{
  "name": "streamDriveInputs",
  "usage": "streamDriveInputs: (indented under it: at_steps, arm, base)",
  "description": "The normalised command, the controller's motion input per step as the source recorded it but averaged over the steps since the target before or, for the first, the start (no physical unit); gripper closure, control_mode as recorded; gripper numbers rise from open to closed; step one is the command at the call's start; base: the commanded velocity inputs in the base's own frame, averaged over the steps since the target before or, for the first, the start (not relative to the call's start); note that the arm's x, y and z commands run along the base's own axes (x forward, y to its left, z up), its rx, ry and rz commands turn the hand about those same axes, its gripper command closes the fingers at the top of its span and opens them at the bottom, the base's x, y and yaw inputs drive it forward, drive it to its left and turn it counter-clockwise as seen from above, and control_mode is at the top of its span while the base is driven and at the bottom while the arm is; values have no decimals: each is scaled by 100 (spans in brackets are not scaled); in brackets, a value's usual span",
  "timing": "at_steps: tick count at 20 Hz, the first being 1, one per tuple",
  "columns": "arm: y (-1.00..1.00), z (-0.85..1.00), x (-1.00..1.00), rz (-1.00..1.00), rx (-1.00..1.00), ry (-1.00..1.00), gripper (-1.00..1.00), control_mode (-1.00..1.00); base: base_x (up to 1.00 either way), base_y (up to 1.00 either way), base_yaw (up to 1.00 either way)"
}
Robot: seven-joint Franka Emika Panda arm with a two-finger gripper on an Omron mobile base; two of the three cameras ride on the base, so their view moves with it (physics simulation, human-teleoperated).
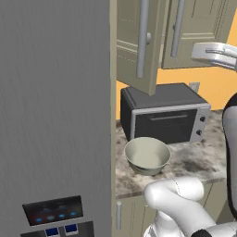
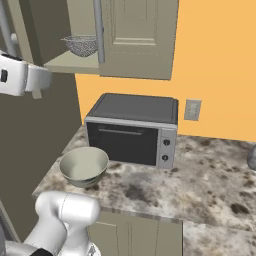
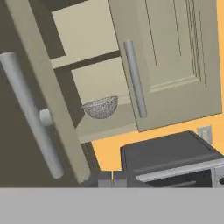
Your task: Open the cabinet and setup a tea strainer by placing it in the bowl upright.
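Gripper (image 3: 109, 178) closed, nothing held. Tea strainer (image 3: 101, 107) seen on lower shelf of opened cabinet (image 3: 170, 65), ahead and above gripper. Bowl (image 1: 147, 155) on worktop (image 2: 210, 180), below.

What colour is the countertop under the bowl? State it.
Mottled grey-brown and white stone pattern on the countertop, clearest in the right base view, beneath the bowl.

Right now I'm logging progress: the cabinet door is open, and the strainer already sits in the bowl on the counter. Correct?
Not quite. The cabinet door is open, but the strainer sits on the cabinet's bottom shelf, as the hand view shows. The bowl on the counter holds nothing.
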Motion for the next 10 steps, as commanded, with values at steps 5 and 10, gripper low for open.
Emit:
streamDriveInputs:
  at_steps: [5, 10]
  arm:
    - [-100, 2, 0, -13, 39, 37, 100, -100]
    - [-29, -48, 43, 6, 43, 3, 100, -100]
  base:
    - [0, 0, 0]
    - [0, 0, 0]
